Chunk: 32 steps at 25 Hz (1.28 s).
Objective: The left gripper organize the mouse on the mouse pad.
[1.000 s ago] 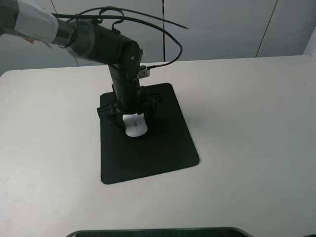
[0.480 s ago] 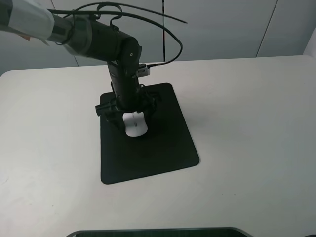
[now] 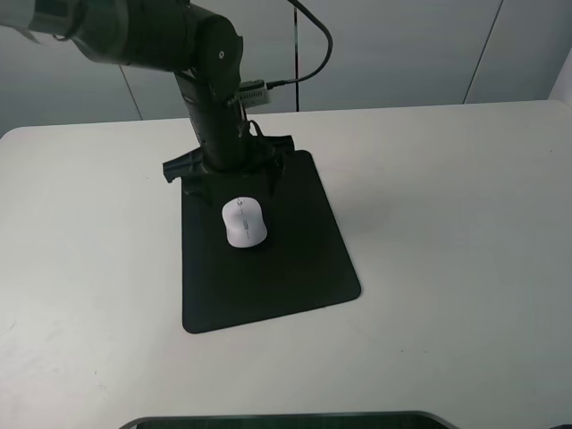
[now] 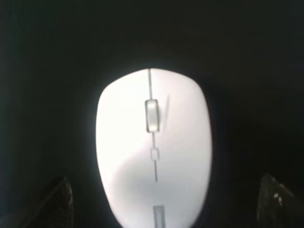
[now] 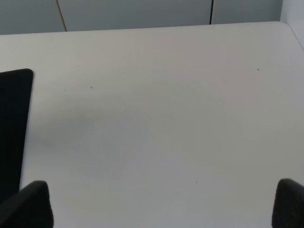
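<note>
The white mouse (image 3: pixel 244 222) lies flat on the black mouse pad (image 3: pixel 295 259), in the pad's far half, with its scroll wheel toward the far side. My left gripper (image 3: pixel 228 170) hangs above and just behind the mouse, open, holding nothing. In the left wrist view the mouse (image 4: pixel 154 147) fills the middle against the pad (image 4: pixel 247 57). The two fingertips (image 4: pixel 57 204) stand wide apart on either side of it, not touching. My right gripper (image 5: pixel 159 204) is open over bare table, and only the pad's edge (image 5: pixel 14 118) shows there.
The pad lies on a white table (image 3: pixel 447 223) with a pale wall behind it. A dark rounded object (image 3: pixel 286 420) shows at the table's near edge. The left arm's black cable (image 3: pixel 308 63) loops above the far side.
The left gripper has risen straight up. The mouse, half covered by the fingers before, now lies fully exposed in the same spot.
</note>
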Each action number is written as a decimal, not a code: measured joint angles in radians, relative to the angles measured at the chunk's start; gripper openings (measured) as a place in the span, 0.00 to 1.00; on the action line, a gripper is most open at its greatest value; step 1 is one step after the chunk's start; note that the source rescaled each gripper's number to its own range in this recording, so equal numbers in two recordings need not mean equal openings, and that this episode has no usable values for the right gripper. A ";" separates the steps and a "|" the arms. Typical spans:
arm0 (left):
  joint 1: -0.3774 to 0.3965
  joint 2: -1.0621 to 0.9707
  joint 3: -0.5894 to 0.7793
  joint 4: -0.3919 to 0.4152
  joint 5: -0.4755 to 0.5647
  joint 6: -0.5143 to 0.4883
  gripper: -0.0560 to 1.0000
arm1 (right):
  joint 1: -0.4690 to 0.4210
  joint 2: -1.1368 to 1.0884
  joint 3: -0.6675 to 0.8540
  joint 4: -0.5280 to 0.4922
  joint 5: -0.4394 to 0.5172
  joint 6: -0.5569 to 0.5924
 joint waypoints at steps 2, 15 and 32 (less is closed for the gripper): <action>0.000 -0.019 -0.020 0.000 0.014 0.044 0.99 | 0.000 0.000 0.000 0.000 0.000 0.000; 0.000 -0.135 -0.217 0.063 0.286 0.498 1.00 | 0.000 0.000 0.000 0.000 0.000 0.000; 0.076 -0.303 -0.118 0.038 0.305 0.853 1.00 | 0.000 0.000 0.000 0.000 0.000 0.000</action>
